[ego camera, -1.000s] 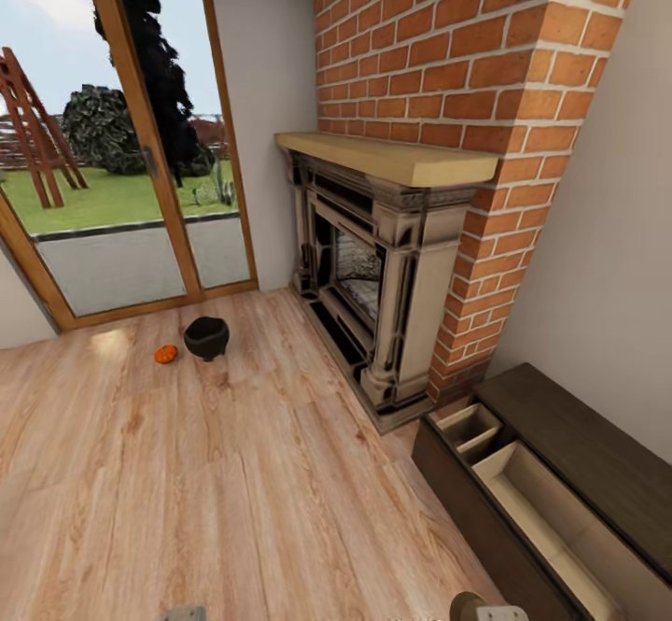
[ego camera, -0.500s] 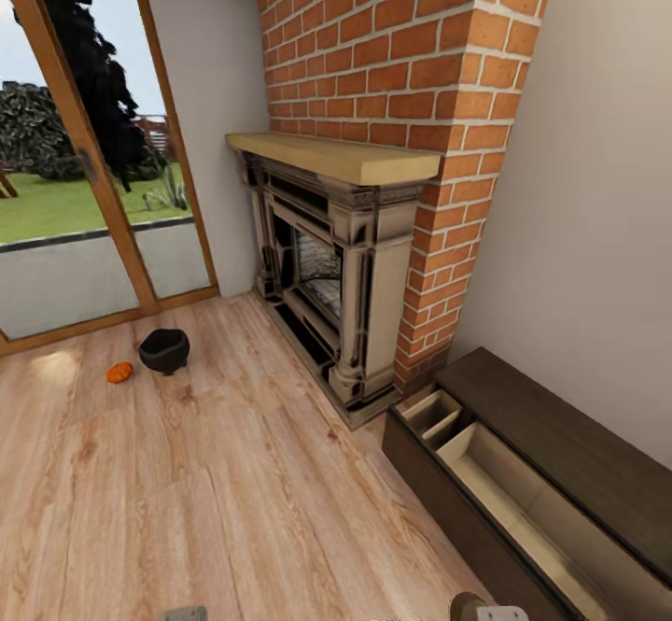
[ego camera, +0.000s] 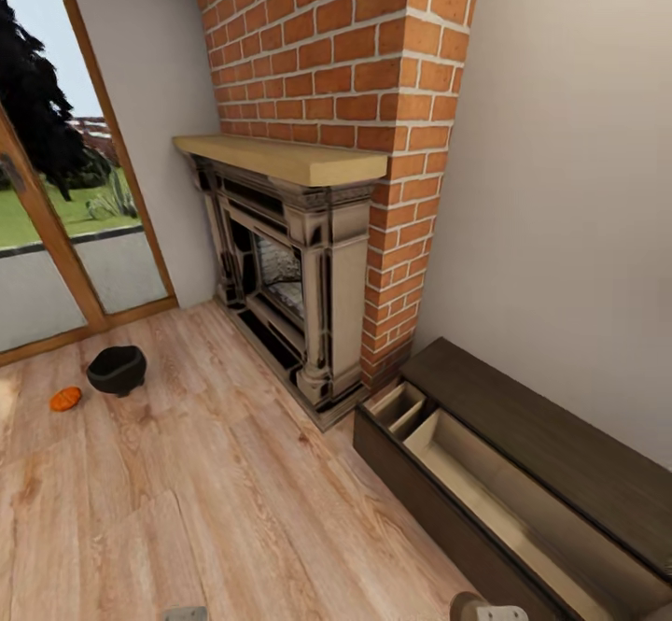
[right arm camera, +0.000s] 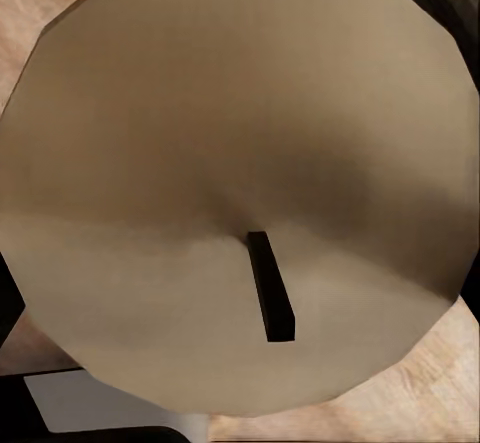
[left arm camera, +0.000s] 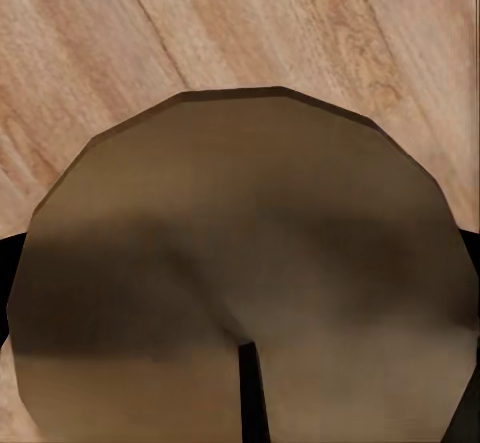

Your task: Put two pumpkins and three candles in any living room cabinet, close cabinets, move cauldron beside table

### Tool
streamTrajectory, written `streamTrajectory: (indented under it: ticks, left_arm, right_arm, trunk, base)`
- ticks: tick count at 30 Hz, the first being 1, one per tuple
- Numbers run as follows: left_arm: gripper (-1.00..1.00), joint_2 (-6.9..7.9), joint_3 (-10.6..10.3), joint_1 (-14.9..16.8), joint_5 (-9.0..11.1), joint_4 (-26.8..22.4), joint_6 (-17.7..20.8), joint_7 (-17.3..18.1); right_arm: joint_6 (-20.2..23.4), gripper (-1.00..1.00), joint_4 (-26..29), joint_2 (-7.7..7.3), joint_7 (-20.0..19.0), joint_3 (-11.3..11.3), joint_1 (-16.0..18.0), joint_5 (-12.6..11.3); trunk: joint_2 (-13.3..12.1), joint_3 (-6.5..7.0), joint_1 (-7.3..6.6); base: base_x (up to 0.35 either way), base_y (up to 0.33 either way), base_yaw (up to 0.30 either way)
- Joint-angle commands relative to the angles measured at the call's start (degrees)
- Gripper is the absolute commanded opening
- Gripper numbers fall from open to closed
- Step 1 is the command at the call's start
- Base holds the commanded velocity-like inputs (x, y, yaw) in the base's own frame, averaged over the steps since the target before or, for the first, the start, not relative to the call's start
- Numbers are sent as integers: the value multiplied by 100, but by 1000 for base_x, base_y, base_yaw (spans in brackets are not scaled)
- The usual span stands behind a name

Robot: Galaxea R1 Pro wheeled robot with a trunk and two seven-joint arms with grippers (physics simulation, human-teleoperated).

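Observation:
A grey-beige candle [left arm camera: 240, 263] with a dark wick sits close before the left wrist camera, wood floor behind it, held in my left gripper [ego camera: 185, 613]. A second candle [right arm camera: 240, 183] sits the same way in the right wrist view, and its top [ego camera: 464, 605] shows beside my right gripper [ego camera: 493, 613] at the bottom edge of the head view. The long dark-brown cabinet [ego camera: 551, 434] stands against the right wall with its pale drawers [ego camera: 467, 486] pulled open. Far left on the floor stands the black cauldron [ego camera: 117, 369], with one orange pumpkin [ego camera: 64, 399] beside it.
A brick chimney with a stone fireplace [ego camera: 299, 266] and wooden mantel juts out between the cabinet and the glass patio door [ego camera: 56, 266]. Wood floor [ego camera: 215, 509] stretches between me, the cauldron and the cabinet.
The head view has swung to the right: fireplace, cauldron and pumpkin slid left in the picture and more of the cabinet came in. Both candles remain in the grippers.

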State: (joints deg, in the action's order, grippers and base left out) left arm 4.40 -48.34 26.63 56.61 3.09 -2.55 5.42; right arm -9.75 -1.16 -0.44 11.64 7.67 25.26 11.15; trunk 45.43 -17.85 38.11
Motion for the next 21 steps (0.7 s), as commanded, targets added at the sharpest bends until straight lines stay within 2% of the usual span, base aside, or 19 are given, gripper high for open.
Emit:
streamTrajectory:
  ticks: [1, 21]
  left_arm:
    - [-100, 0, 0, 0, -2, -1, 0, -6]
    - [-100, 26, -19, 0, -7, 7, 0, -15]
  right_arm:
    - [0, -100, 2, 0, 4, -2, 0, 1]
    - [0, -100, 2, 9, 4, -2, 2, 1]
  trunk:
    - [0, 3, 0]
    - [0, 52, 0]
  base:
    - [0, 0, -284]
    - [0, 0, -284]
